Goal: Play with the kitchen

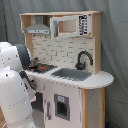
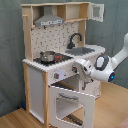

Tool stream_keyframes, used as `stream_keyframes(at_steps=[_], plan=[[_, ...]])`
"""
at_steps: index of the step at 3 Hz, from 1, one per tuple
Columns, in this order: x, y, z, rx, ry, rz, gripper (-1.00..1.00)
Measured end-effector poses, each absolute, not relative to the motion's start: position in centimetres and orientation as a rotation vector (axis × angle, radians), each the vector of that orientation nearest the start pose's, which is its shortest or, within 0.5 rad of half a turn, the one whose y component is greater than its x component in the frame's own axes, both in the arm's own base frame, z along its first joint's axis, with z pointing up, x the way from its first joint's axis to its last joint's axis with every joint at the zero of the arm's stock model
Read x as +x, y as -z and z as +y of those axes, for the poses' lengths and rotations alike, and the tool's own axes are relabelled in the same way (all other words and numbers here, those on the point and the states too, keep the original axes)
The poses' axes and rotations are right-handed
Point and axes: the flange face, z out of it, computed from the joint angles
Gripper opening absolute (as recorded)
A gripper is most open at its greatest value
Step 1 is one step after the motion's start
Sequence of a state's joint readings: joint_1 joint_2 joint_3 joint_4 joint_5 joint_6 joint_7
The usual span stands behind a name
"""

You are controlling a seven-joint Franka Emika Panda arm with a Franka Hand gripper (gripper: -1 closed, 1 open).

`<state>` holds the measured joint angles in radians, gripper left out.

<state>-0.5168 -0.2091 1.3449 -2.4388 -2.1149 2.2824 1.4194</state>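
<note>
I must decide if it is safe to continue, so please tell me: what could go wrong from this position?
1. The oven door hangs open just below the gripper; a downward move could press on it and strain its hinge.
2. The gripper is close to the kitchen front under the counter edge; a push forward might shift or tip the light toy.
3. A pot stands on the stovetop; a jolt could knock it off.
</note>
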Motion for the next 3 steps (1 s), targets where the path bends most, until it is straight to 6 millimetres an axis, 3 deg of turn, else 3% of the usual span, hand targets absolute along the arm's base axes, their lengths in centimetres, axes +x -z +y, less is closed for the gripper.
stream_keyframes(at_steps=[1,2,3], plan=[[34.7,-34.2,35.1,1.502,-1.481,1.136,-1.00],[34.6,-34.2,35.2,1.502,-1.484,1.137,1.00],[33.3,-34.6,37.1,1.441,-1.545,1.120,1.00]])
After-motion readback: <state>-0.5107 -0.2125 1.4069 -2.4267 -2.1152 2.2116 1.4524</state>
